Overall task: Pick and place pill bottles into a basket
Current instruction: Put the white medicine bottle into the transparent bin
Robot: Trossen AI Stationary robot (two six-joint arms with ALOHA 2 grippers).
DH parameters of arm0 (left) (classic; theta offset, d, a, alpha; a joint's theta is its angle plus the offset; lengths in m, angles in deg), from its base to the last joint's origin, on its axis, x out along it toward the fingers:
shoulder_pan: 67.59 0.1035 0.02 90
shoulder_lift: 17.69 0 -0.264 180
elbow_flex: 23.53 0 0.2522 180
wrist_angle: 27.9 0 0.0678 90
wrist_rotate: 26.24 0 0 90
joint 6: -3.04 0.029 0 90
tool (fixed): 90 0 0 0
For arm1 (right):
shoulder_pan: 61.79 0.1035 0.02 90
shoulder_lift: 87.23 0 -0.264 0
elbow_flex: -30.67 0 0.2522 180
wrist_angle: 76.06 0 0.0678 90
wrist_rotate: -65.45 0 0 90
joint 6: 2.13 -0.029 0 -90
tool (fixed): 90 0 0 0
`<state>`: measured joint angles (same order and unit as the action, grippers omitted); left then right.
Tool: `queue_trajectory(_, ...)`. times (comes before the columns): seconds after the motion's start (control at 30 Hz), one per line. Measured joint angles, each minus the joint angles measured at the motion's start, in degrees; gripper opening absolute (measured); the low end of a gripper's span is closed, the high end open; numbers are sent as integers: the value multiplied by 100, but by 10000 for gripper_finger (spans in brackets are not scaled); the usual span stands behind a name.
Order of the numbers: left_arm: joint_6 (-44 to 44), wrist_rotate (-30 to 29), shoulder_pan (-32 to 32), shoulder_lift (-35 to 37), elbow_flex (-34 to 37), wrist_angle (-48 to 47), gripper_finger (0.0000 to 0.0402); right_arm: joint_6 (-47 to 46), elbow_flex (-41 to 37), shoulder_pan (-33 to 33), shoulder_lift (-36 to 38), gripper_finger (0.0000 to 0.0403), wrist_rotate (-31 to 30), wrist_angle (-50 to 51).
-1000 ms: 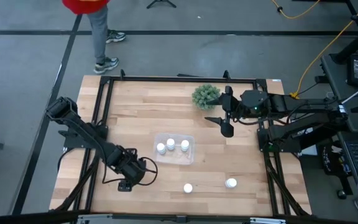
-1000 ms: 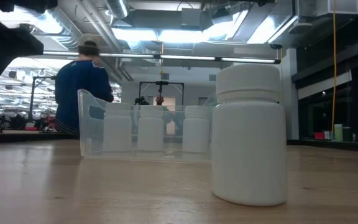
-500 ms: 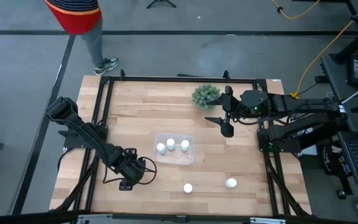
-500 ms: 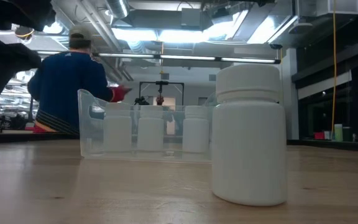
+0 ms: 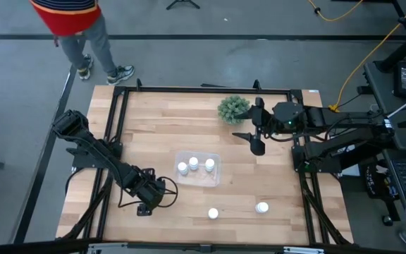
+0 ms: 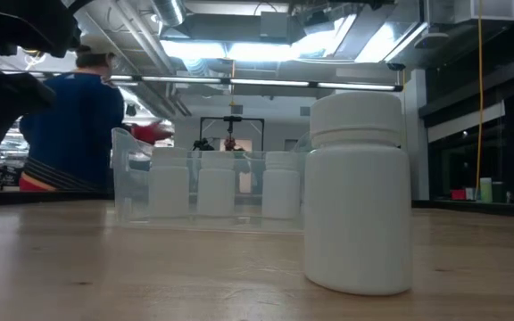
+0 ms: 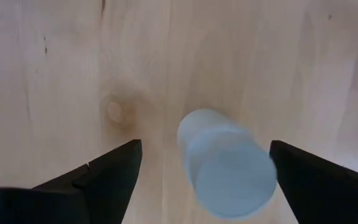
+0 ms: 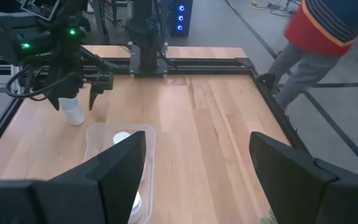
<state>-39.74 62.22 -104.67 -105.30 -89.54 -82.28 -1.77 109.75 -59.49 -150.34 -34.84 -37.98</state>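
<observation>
White bottle under the left gripper (image 5: 145, 206): hidden from the high view by the arm, seen through the right wrist view and the left wrist view, where a pill bottle (image 7: 227, 163) stands upright on bare wood, cap toward the camera, long axis vertical. Fingers (image 7: 107, 176) spread wide on either side of it, not touching. Position: front-left part of the table (image 5: 154, 130), just left of the basket (image 5: 198, 169).

Basket: clear plastic, centre of the table. Three bottles (image 5: 194, 165) inside, upright, in a row along its far half; the near half shows nothing I can make out. In the low view the same three (image 6: 216, 185) read as pale shapes through the see-through wall.

Front of table, right of the basket: two more bottles standing on their bases, one (image 5: 213, 213) near the middle, one (image 5: 261, 207) further right, well apart from each other. One of them fills the low view close up; which one, cannot tell.

Right gripper (image 5: 254, 140): raised above the far right of the table beside a green plant (image 5: 232, 108), fingers wide apart, holding nothing.

Person (image 5: 72, 25) on the floor past the far-left corner, cut off by the frame edge.
</observation>
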Motion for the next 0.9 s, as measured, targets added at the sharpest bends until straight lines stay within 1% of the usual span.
queue_trajectory(0.2, -62, 80, 7, 0, 0, 19, 297, 5, 0, -32, 0, 288, -3, 14)
queue_trajectory(0.6, -101, 153, 7, 7, -11, 18, 173, 16, 0, -32, 0, 288, -1, 26)
queue_trajectory(0.83, -30, 155, 7, 5, -60, 13, 168, 16, 0, -32, 0, 288, -1, 32)
queue_trajectory(0.9, 69, 157, 7, 0, -122, 11, 160, 19, 0, -32, 0, 288, -4, 34)
